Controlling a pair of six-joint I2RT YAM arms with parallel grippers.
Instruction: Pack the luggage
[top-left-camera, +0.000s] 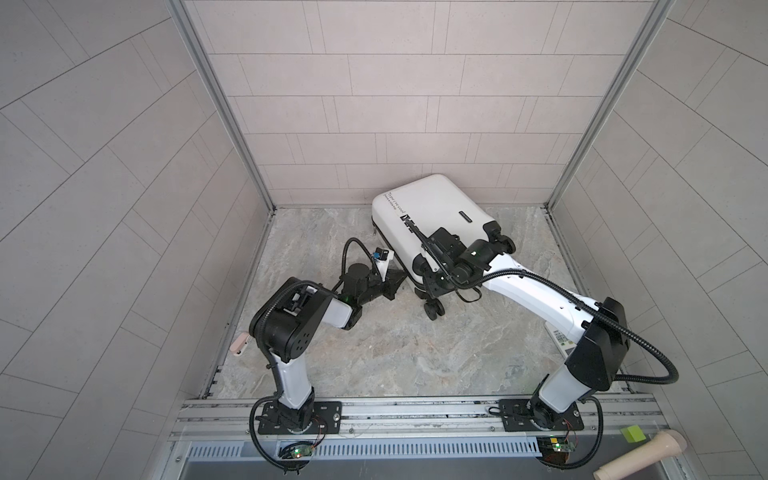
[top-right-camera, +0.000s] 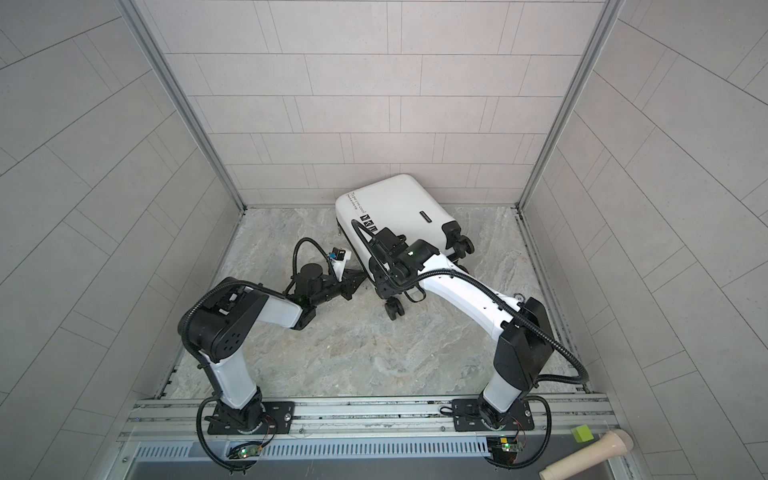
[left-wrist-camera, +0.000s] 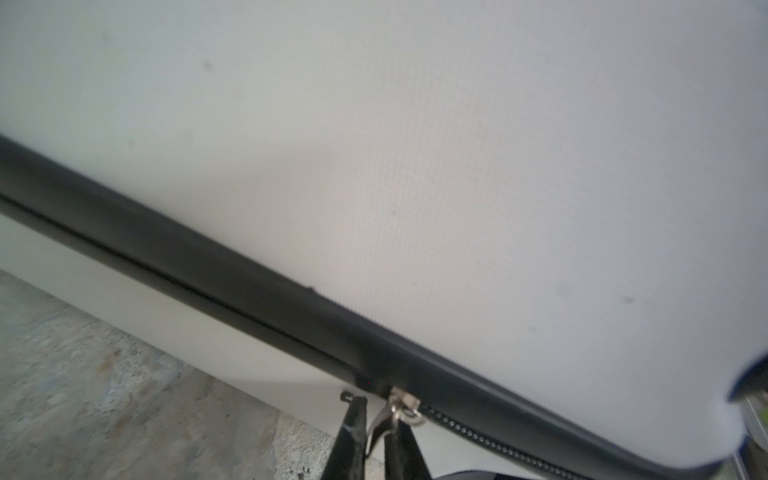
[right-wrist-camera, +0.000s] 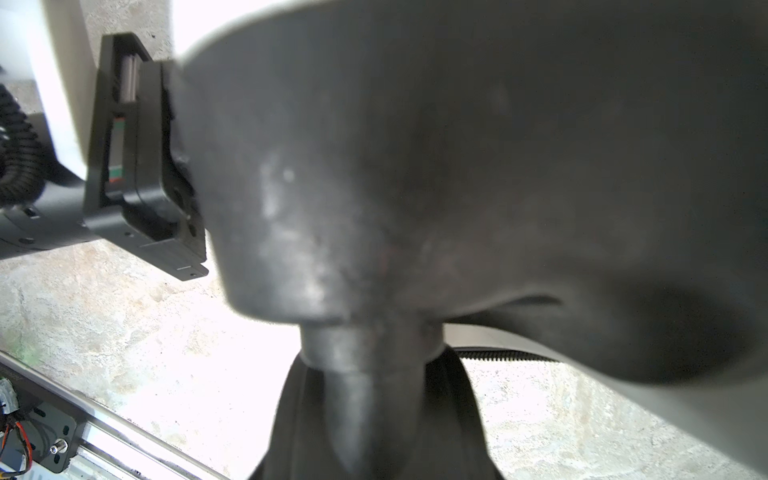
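- luggage (top-left-camera: 436, 208) lies closed on its side, zipper band at the left fingertips; packing looks done, zipping seems to remain.
- left gripper (left-wrist-camera: 376, 417) is pinched tight on the zipper pull (left-wrist-camera: 402, 406).
- right gripper (top-left-camera: 429, 279) sits just beside a wheel (top-left-camera: 434, 309); whether its fingers grip can't be told.

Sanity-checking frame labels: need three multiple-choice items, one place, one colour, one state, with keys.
1. Where does the luggage lie? A) near the back wall B) on the front rail C) front-left corner
2. Colour of its shell? A) red B) white C) blue
3. State of the left pincer? A) wide open B) shut on the zipper pull C) out of view
Key: 1 A, both top views show it far back; 2 B, plainly white in both top views; 3 B, fingertips pinch the pull in the left wrist view.
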